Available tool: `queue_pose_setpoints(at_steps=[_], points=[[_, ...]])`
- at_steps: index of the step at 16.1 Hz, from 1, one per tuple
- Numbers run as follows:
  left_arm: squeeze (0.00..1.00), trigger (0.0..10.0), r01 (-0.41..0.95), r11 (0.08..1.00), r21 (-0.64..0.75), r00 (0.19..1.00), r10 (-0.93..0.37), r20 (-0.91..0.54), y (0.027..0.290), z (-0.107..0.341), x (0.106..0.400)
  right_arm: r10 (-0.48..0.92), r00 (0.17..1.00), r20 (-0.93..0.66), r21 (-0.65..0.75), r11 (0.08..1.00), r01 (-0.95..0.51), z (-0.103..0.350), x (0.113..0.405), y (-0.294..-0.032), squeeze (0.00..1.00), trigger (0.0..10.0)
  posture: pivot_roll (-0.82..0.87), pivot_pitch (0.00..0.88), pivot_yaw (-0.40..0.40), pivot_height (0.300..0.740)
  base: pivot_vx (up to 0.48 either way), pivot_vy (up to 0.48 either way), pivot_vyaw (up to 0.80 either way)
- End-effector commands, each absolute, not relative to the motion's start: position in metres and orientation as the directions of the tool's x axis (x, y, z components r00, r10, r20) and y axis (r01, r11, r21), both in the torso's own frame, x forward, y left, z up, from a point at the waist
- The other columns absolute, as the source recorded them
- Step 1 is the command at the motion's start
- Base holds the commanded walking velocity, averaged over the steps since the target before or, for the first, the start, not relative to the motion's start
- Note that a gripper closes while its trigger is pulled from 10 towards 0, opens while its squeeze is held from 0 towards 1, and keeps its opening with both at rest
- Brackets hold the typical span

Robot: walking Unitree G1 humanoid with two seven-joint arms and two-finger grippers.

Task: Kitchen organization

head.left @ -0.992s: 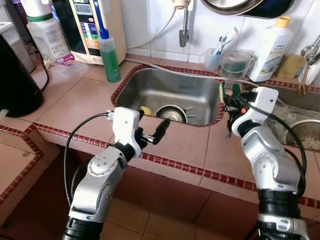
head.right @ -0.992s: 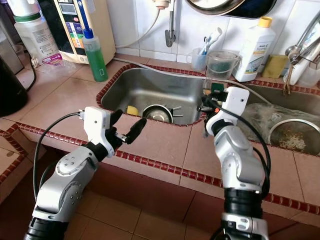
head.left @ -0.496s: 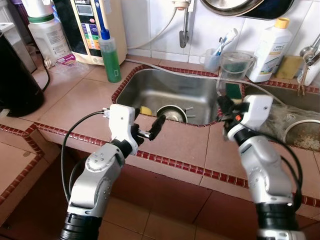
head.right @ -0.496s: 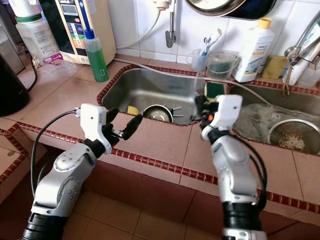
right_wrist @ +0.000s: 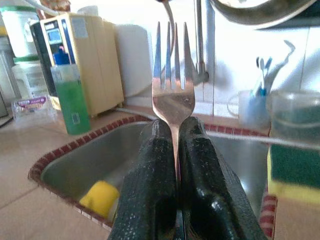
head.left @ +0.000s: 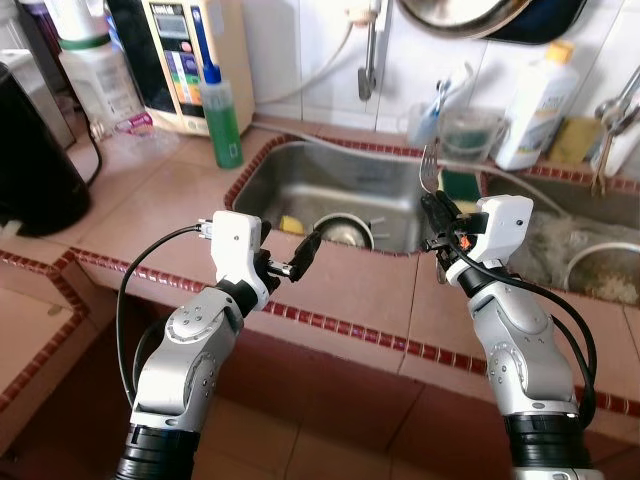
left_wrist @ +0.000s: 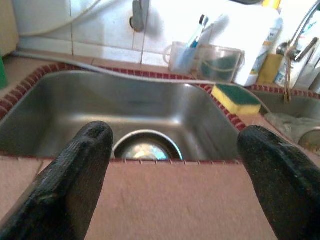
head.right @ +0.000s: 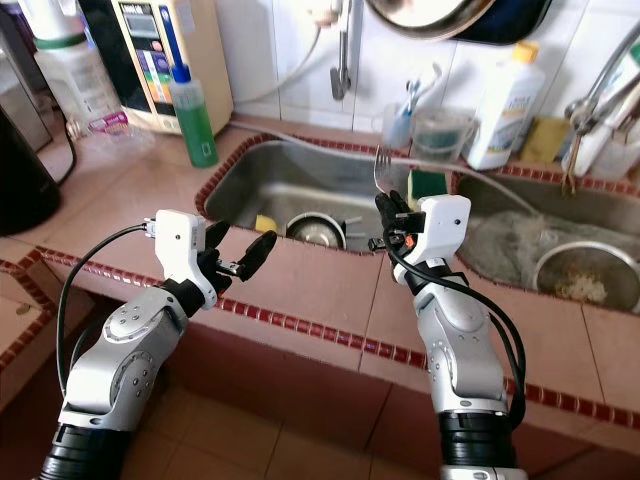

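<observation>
My right gripper (head.left: pixel 437 207) is shut on the handle of a metal fork (head.left: pixel 428 166), held upright with its tines up above the right front corner of the steel sink (head.left: pixel 330 170). In the right wrist view the fork (right_wrist: pixel 172 75) rises from between the two closed fingers (right_wrist: pixel 152 170). My left gripper (head.left: pixel 297 264) stands open and empty over the tiled counter just in front of the sink, its fingers (left_wrist: pixel 75 175) wide apart. A metal bowl (left_wrist: pixel 145 146) and a yellow sponge (head.left: pixel 291 222) lie in the sink.
A green-and-yellow sponge (left_wrist: pixel 235 97) rests on the sink's right rim. Behind the sink stand a green soap bottle (head.left: pixel 222 115), a toothbrush cup (head.left: pixel 428 118), a clear jug (head.left: pixel 470 130) and a white bottle (head.left: pixel 530 105). A black kettle (head.left: pixel 35 150) sits far left. A second basin (head.left: pixel 600 260) is on the right.
My right gripper has kept the fork upright and drifted left, away from the sponge, toward the sink corner. The left gripper has shifted slightly left and stays open.
</observation>
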State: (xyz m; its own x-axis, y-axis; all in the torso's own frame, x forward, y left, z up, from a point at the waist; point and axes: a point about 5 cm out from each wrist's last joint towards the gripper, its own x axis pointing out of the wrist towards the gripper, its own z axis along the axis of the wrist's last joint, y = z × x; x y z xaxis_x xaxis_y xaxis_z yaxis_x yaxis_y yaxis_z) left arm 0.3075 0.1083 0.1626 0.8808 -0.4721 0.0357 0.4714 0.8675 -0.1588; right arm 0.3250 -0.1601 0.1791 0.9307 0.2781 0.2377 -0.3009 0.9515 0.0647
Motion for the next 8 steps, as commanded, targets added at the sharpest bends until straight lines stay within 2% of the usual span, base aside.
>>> queue_pose_setpoints(at_steps=[1, 3, 8], points=[[0.00, 10.0, 0.465, 0.871, -0.161, 0.884, -0.465, 0.035, 0.1088, 0.1653, 0.3104, 0.301, 0.915, 0.268, 0.045, 0.945, -0.324, 0.1861, 0.3244, -0.1560, 0.00, 10.0, -0.19, 0.025, 0.029, 0.740, 0.300, 0.000, 0.00], [0.00, 10.0, 0.465, 0.870, -0.165, 0.884, -0.466, 0.035, 0.1086, 0.1649, 0.3104, 0.303, 0.915, 0.268, 0.043, 0.944, -0.326, 0.1859, 0.3248, -0.1556, 0.00, 10.0, -0.19, 0.023, 0.026, 0.740, 0.311, 0.000, 0.00], [0.00, 10.0, 0.467, 0.870, -0.157, 0.883, -0.468, 0.033, 0.1112, 0.1648, 0.3109, 0.307, 0.913, 0.268, 0.035, 0.944, -0.328, 0.1869, 0.3264, -0.1558, 0.00, 10.0, -0.19, 0.026, 0.025, 0.740, 0.480, 0.000, 0.00]])
